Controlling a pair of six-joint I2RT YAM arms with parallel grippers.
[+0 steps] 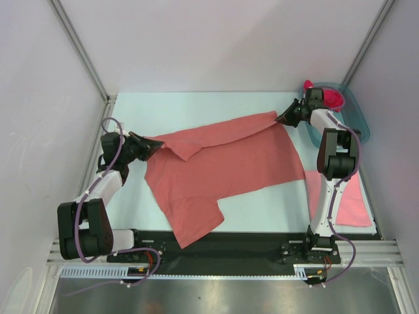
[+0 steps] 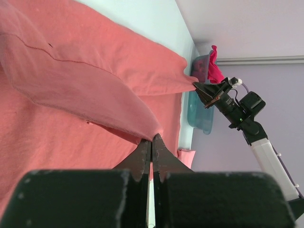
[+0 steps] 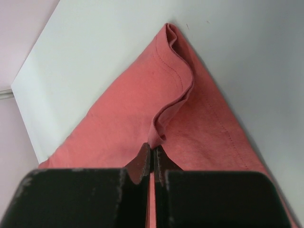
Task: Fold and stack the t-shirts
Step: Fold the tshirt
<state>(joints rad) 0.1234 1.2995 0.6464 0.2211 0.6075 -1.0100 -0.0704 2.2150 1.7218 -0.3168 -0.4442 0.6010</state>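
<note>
A salmon-coral t-shirt (image 1: 222,167) lies spread across the table, stretched between both arms. My left gripper (image 1: 159,145) is shut on its left edge; in the left wrist view the cloth (image 2: 95,95) bunches into the closed tips (image 2: 152,138). My right gripper (image 1: 280,118) is shut on the shirt's far right corner, and the hem (image 3: 178,95) curls into its tips (image 3: 153,146). A lighter pink t-shirt (image 1: 350,199) lies flat at the right, partly hidden by the right arm. A bright magenta t-shirt (image 1: 330,97) sits in the teal tub.
The teal plastic tub (image 1: 357,121) stands at the back right corner, close behind the right arm. White walls enclose the table on the left, back and right. A black rail (image 1: 222,245) runs along the near edge between the arm bases.
</note>
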